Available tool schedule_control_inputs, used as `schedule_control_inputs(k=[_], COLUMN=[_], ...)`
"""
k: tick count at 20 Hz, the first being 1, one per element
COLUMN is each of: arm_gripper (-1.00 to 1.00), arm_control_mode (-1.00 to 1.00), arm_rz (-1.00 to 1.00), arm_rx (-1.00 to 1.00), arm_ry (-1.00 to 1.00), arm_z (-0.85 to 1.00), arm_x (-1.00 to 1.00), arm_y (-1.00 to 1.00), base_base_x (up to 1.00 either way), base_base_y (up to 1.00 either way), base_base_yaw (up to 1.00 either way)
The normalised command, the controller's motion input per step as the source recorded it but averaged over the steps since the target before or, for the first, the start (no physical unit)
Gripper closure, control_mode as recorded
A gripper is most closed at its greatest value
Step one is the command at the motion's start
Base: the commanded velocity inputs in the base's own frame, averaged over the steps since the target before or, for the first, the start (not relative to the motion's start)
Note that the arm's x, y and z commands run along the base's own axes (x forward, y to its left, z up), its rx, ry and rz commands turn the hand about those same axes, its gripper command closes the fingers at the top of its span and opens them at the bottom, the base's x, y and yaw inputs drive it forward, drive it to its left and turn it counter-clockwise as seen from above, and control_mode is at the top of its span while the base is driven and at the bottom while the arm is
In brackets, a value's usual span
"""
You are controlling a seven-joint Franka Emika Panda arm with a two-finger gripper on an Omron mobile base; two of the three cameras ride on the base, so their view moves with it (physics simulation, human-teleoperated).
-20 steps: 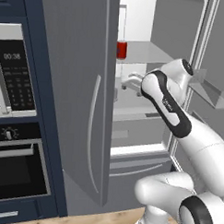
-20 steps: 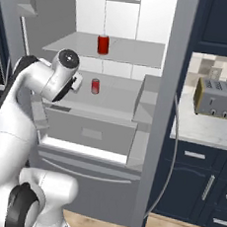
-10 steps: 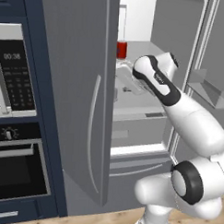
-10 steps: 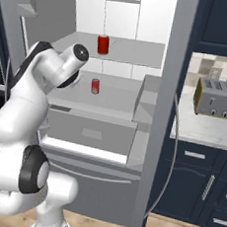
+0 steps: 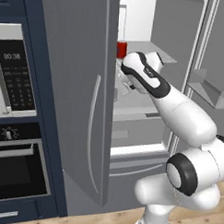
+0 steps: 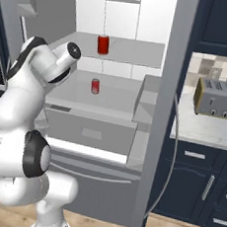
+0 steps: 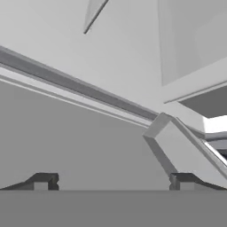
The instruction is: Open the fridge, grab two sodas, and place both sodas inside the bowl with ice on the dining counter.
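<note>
Over on the left base view, the fridge (image 5: 78, 84) stands with its right door swung open, white interior showing, and the arm is reaching in past the partly open left door. A red soda can (image 5: 121, 49) peeks out on the upper shelf, just beyond the arm's wrist, half hidden by the door edge. The black-fronted oven (image 5: 14, 169) sits to the far left, out of the play.

Switching to the right base view: both sodas are plain to see. The upper soda can (image 6: 103, 44) stands upright on the high shelf, the lower soda can (image 6: 95, 86) upright on the shelf beneath, well apart from each other. The wrist hangs to the left of the lower can, not touching it. A toaster (image 6: 219, 98) rests on the bench at right.

Now the hand view: the gripper (image 7: 113, 181) has its jaws spread wide with nothing between them, looking at pale grey shelf edges and no can in sight.

Those cans look light, rigid and smooth, so likely slippery; squeezing square across the middle of the body, jaws level, should be the safest hold.
</note>
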Motion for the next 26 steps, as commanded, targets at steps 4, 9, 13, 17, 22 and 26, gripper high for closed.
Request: schedule_control_inputs(k=[4, 9, 13, 17, 22, 26], arm_gripper=[-1.00, -1.00, -1.00, -1.00, -1.00, -1.00], arm_control_mode=[-1.00, -1.00, -1.00, -1.00, -1.00, -1.00], arm_rz=[0.10, 0.11, 0.07, 0.04, 0.02, 0.00], arm_rx=[0.02, 0.00, 0.00, 0.00, 0.02, 0.00], arm_ry=[0.08, 0.04, 0.03, 0.00, 0.00, -0.08], arm_z=[0.02, 0.07, 0.01, 0.00, 0.00, 0.00], arm_x=[-0.12, -0.43, -0.41, -0.42, -0.37, -0.44], arm_y=[0.71, 0.76, 0.89, 0.88, 0.86, 0.32], base_base_x=[0.00, 0.00, 0.00, 0.00, 0.00, 0.00], base_base_y=[0.00, 0.00, 0.00, 0.00, 0.00, 0.00], base_base_yaw=[0.00, 0.00, 0.00, 0.00, 0.00, 0.00])
